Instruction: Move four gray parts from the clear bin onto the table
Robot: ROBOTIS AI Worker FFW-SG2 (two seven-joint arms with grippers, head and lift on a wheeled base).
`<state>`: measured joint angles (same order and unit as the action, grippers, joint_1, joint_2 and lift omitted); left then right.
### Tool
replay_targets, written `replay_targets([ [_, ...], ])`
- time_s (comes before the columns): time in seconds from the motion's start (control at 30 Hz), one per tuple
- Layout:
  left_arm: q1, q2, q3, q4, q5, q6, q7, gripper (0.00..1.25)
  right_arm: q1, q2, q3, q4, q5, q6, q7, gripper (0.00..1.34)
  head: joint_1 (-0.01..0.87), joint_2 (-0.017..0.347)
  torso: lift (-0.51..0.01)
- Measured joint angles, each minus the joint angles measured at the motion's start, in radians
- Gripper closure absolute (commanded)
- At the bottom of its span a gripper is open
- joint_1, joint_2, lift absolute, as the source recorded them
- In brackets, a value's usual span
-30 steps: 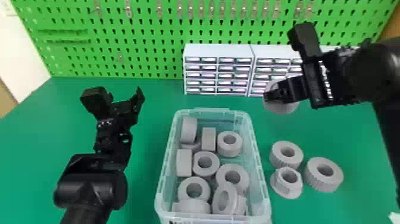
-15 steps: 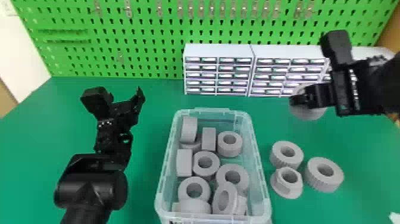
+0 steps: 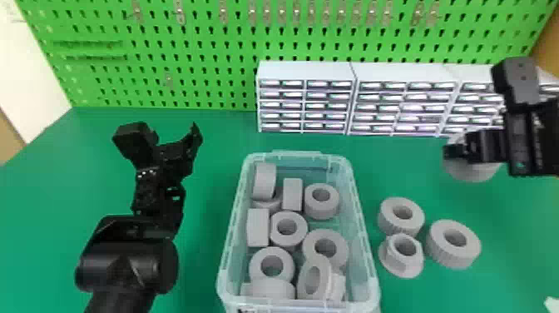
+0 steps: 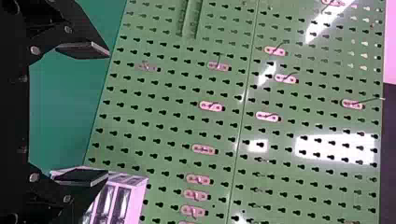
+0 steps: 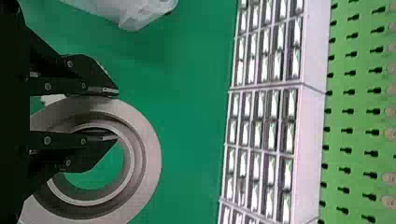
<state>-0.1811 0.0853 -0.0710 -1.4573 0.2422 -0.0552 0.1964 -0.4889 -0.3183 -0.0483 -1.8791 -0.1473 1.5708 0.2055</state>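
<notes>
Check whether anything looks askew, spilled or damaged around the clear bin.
Nothing stands out as spilled or damaged. The clear bin stands upright, and three gray parts sit flat on the table. Inside, one part leans tilted, ordinary for a loose pile.

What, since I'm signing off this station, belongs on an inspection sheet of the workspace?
Surface: flat green table.
Job's things: clear plastic bin holding gray ring-shaped parts; three gray rings beside it.
Clutter: white item at the head view's lower right corner, unidentified.
Grippers: black two-fingered left gripper open and empty; matching right gripper clamped on another gray ring's wall.
Cables: nothing seen.
Surroundings: green perforated pegboard and white drawer cabinets behind.
</notes>
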Motion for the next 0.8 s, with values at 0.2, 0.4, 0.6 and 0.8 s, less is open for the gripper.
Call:
replay_targets([
  [0.2, -0.001, -0.001, -0.004, 0.000, 0.001, 0.000, 0.004, 0.35, 0.027, -0.017, -0.049, 0.001, 0.008, 0.000, 0.000, 1.01, 0.693, 0.072, -0.052],
  [0.4, -0.001, -0.001, -0.004, 0.000, 0.002, 0.000, 0.006, 0.35, 0.050, -0.033, -0.093, 0.004, 0.019, 0.000, 0.000, 1.01, 0.693, 0.072, -0.052],
  [0.6, -0.001, -0.007, -0.003, 0.000, 0.003, 0.000, 0.006, 0.35, 0.067, -0.039, -0.128, 0.034, 0.024, 0.000, 0.000, 1.01, 0.693, 0.072, -0.052],
  [0.8, 0.001, -0.014, 0.002, 0.000, 0.000, 0.000, 0.006, 0.35, 0.083, -0.040, -0.150, 0.084, 0.034, 0.000, 0.000, 1.01, 0.693, 0.072, -0.052],
])
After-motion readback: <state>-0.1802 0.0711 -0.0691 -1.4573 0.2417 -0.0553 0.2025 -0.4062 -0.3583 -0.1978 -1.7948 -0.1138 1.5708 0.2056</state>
